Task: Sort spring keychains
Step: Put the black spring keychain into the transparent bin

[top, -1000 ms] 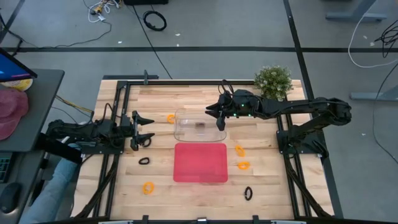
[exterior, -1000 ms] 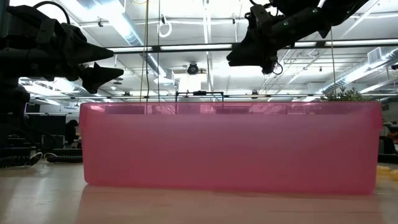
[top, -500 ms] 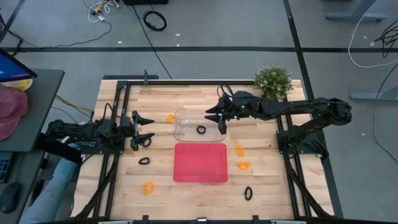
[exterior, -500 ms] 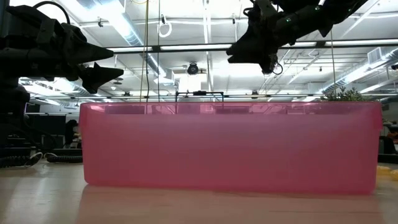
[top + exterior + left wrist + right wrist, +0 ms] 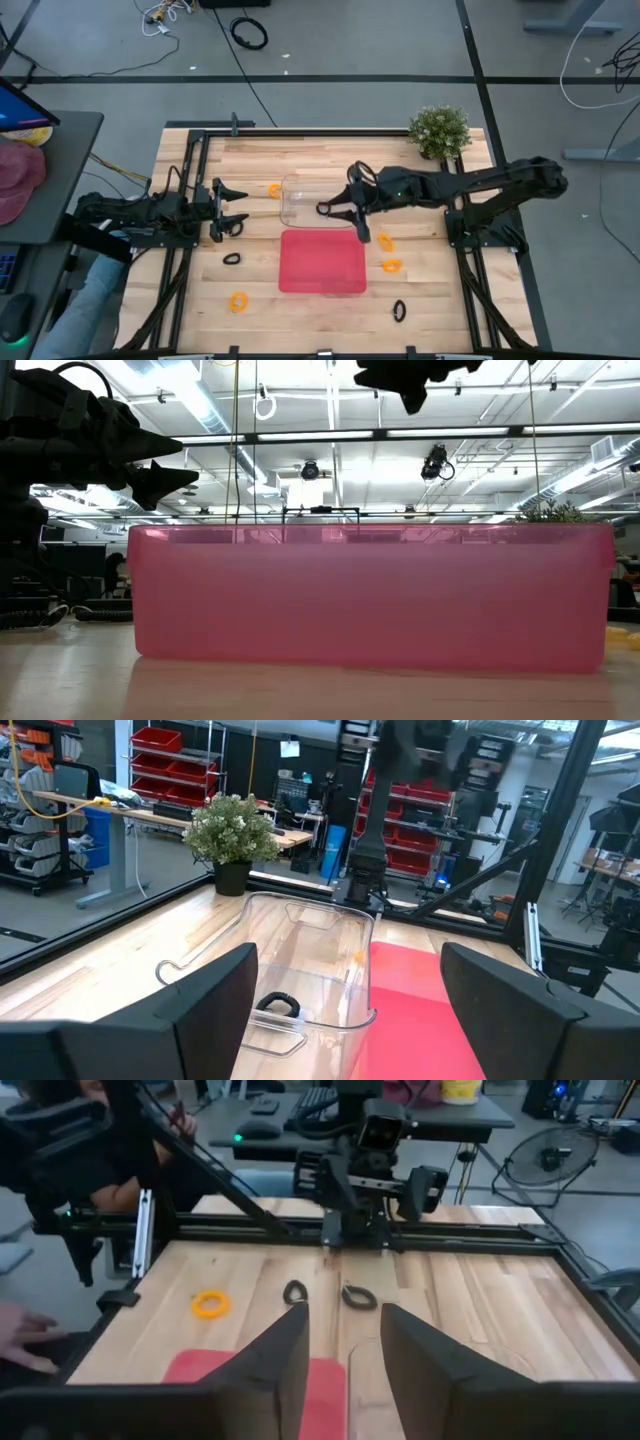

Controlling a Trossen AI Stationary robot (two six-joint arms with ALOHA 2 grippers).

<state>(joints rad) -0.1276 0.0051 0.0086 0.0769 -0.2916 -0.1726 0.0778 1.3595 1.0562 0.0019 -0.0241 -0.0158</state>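
Observation:
Small coiled keychains lie on the wooden table: orange ones (image 5: 274, 190) (image 5: 238, 301) (image 5: 385, 241) (image 5: 391, 266) and black ones (image 5: 232, 258) (image 5: 399, 310) (image 5: 233, 227). One black keychain (image 5: 278, 1004) lies inside the clear tray (image 5: 296, 187). The red tray (image 5: 320, 262) stands just nearer. My right gripper (image 5: 343, 222) is open and hovers over the clear tray's near edge, beside the red tray. My left gripper (image 5: 240, 205) waits open, left of the clear tray. The right wrist view shows an orange keychain (image 5: 210, 1302) and two black ones (image 5: 295, 1291) (image 5: 359, 1296).
A potted plant (image 5: 440, 130) stands at the table's far right corner. Dark metal frame rails (image 5: 196, 160) run along the table's edges. In the low view the red tray (image 5: 370, 595) fills the front and hides the table behind it.
A black keychain has dropped from my right gripper and come to rest in the clear tray. The gripper then swung from the tray's far right side toward the near edge and now hovers at the border between the two trays. The left arm kept still.

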